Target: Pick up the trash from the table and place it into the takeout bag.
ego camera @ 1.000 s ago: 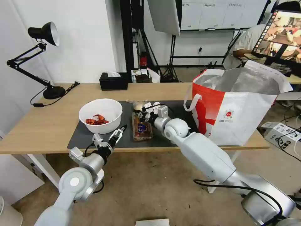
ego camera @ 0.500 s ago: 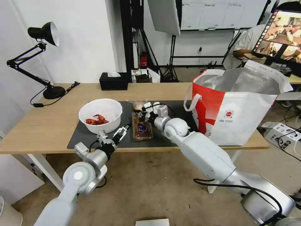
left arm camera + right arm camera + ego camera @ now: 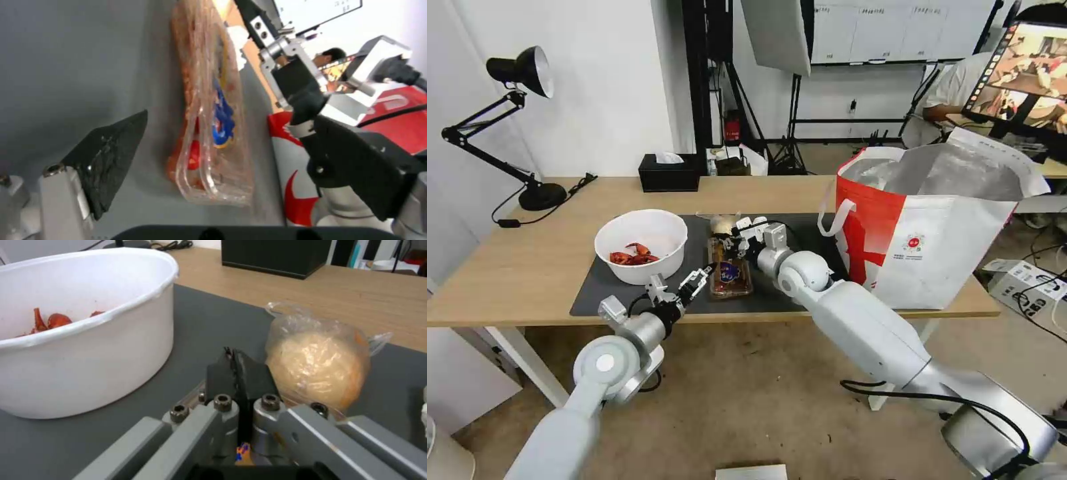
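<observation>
tray [image 3: 730, 275] of thin clear plastic is lying on the grey mat of the table [image 3: 527, 267], likely light and crushable. left gripper [image 3: 688, 285] is nearing its front end, fingers spread; right gripper [image 3: 739, 241] is sitting clenched at its far rim, the stiffest hold.

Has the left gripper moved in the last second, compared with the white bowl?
Yes. The left gripper, open, has slid to the robot's right along the mat's near edge, away from below the white bowl and up to the clear tray.
</observation>
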